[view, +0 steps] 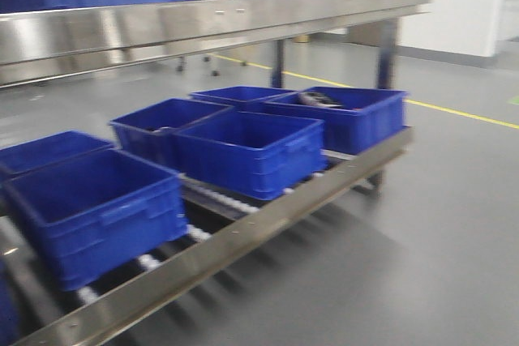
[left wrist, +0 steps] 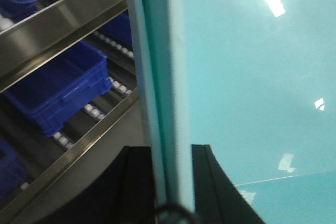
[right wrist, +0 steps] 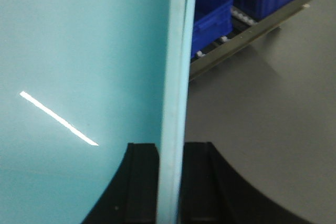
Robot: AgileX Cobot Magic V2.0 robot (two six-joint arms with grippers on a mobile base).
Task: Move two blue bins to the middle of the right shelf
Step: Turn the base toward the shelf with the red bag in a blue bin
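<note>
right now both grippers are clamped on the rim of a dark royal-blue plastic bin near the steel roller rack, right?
Not quite: the wrist views show the left gripper and right gripper clamped on the rim of a pale cyan plastic bin, not a dark royal-blue one. The steel roller rack is nearby.

Only the wrist views show the robot's body — the left gripper [left wrist: 173,182] has matte black fingers [left wrist: 128,182], broad and curving outward toward the base. A dark rounded part sits at the bottom edge. The right gripper [right wrist: 170,182] matches — black, flat-topped fingers [right wrist: 142,182], flaring below.
</note>
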